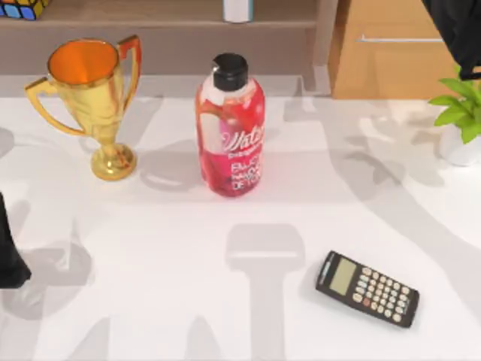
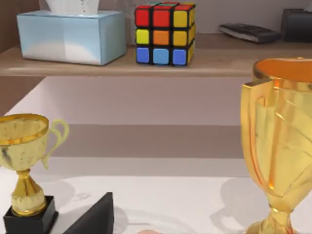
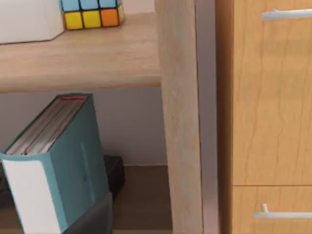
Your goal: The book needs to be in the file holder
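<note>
The book (image 3: 53, 161) has a teal cover and a white spine. It stands leaning under the wooden shelf, its lower end partly behind my right gripper's dark grey finger. From above, the book (image 1: 237, 9) is a small white slab in the shelf unit behind the red bottle. A dark part of my left arm (image 1: 9, 256) sits at the table's left edge. A dark part of my right arm (image 1: 458, 30) hangs at the upper right corner.
On the white table stand a gold trophy (image 1: 94, 105), a red bottle (image 1: 229, 131), a black calculator (image 1: 367, 288) and a potted plant (image 1: 462, 120). The shelf (image 2: 146, 61) carries a tissue box (image 2: 70, 36) and a colour cube (image 2: 163, 34). A smaller trophy (image 2: 24, 165) stands on a black base.
</note>
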Robot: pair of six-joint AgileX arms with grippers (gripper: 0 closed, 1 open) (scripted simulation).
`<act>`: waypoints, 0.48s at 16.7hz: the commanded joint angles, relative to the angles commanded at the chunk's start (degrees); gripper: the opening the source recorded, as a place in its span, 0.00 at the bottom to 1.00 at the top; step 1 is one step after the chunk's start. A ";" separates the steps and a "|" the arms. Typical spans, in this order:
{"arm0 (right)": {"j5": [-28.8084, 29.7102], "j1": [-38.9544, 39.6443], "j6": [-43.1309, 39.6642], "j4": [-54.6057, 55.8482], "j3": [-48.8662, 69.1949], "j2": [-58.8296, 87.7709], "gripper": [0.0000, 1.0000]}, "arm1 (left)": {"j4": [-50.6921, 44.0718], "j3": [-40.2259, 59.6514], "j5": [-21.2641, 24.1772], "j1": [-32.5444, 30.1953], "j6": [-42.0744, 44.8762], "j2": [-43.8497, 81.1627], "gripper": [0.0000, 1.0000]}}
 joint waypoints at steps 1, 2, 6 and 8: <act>1.87 1.53 -0.01 0.96 4.80 6.49 1.00 | 0.00 0.00 0.00 0.00 0.00 0.00 1.00; 3.66 2.91 -0.09 1.88 9.41 12.75 1.00 | 0.00 0.00 0.00 0.00 0.00 0.00 1.00; 9.70 6.72 -0.89 4.94 24.91 33.79 1.00 | 0.00 0.00 0.00 0.00 0.00 0.00 1.00; 11.91 7.51 -1.43 6.05 30.39 40.95 1.00 | 0.00 0.00 0.00 0.00 0.00 0.00 1.00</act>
